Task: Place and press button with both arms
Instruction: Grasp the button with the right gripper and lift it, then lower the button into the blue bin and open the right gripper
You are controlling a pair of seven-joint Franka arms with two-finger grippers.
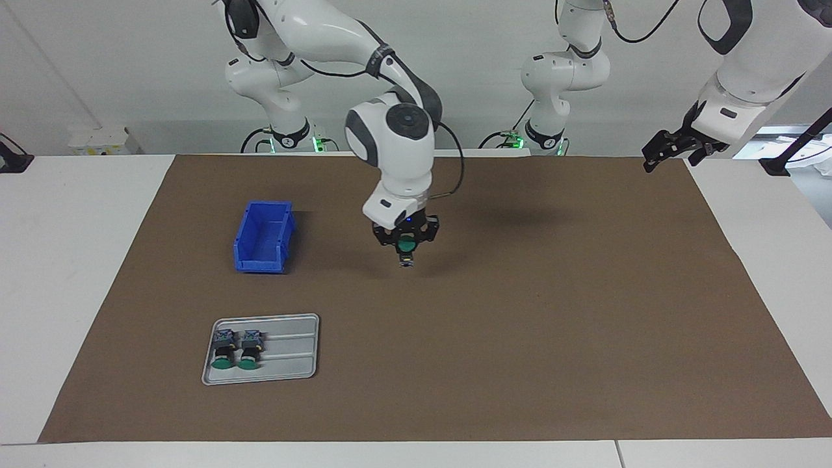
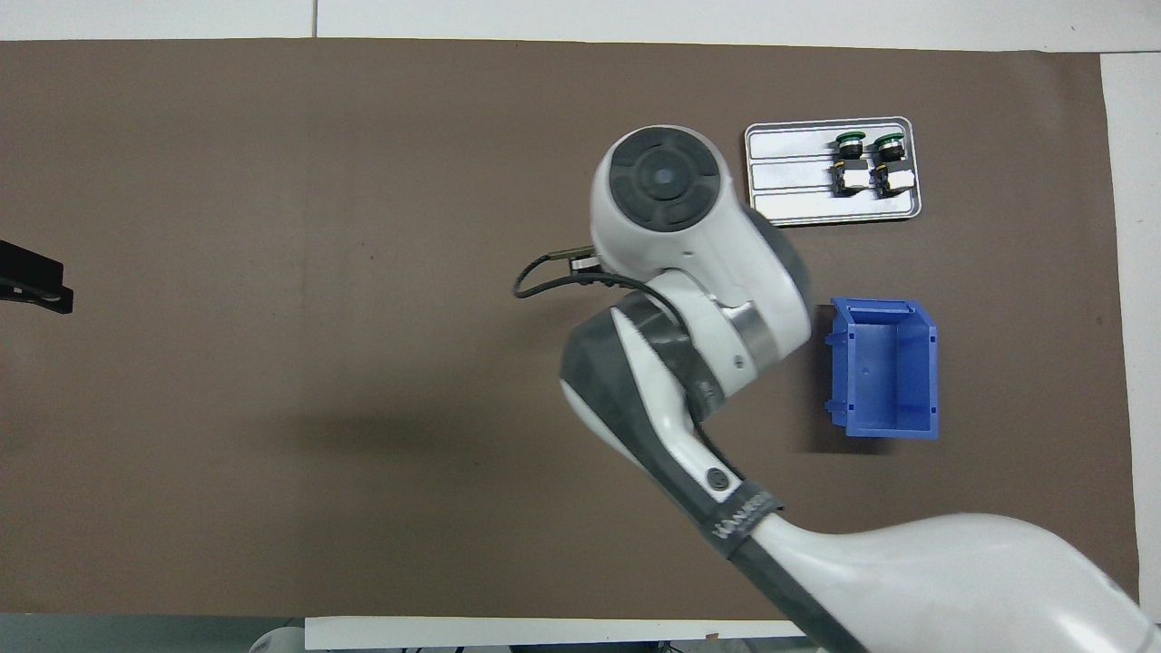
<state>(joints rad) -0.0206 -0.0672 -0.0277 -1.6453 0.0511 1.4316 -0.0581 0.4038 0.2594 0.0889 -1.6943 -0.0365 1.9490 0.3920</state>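
My right gripper points down over the middle of the brown mat and is shut on a button. The button's green cap faces the camera and its terminal end hangs well above the mat, not touching it. In the overhead view the right arm's wrist hides that gripper and the button. My left gripper waits raised over the mat's edge at the left arm's end, open and holding nothing; its tip shows at the overhead view's edge.
A grey tray with two more green-capped buttons lies toward the right arm's end, farther from the robots. A blue bin stands nearer to the robots than the tray.
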